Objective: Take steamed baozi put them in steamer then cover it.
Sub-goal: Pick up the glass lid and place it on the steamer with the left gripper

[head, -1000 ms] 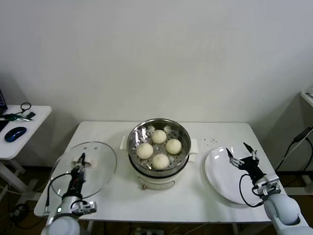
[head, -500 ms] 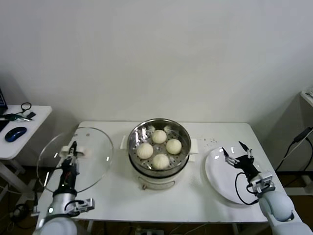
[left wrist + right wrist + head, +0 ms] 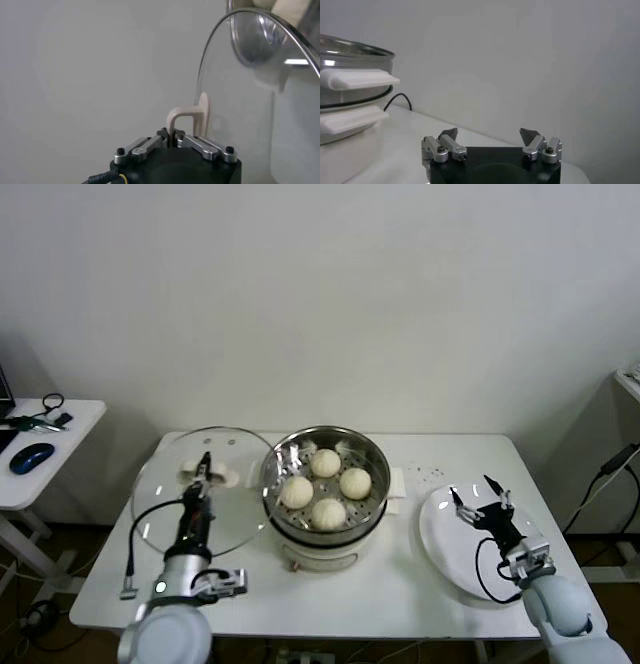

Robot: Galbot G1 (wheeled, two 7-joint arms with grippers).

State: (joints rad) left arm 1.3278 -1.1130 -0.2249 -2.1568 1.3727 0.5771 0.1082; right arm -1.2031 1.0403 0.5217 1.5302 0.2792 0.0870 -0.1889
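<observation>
The left gripper point(image 3: 203, 471) is closed tight on the cream handle point(image 3: 186, 120) of the lid point(image 3: 175, 506), holding it in the air at the left of the table point(image 3: 380, 599), its right edge just beside the pot's rim. The lid is tilted, its far edge raised and its glass face turned partly toward the robot; being round, it has no long axis, and only the short bar of the handle, pinched across by the fingers, gives it a direction.

The grip is narrow and on a small bar, so the heavy glass could swing or slip if the arm moves sharply. Coming across at this tilt, the metal rim could also knock the pot's edge or land crooked.

In the middle, the steamer point(image 3: 325, 529) stands open with the four buns point(image 3: 326, 488) already on its tray.

On the right, the right gripper point(image 3: 479, 498) waits with its fingers spread wide and nothing between them, above the white plate point(image 3: 440, 546), well apart from the pot.
</observation>
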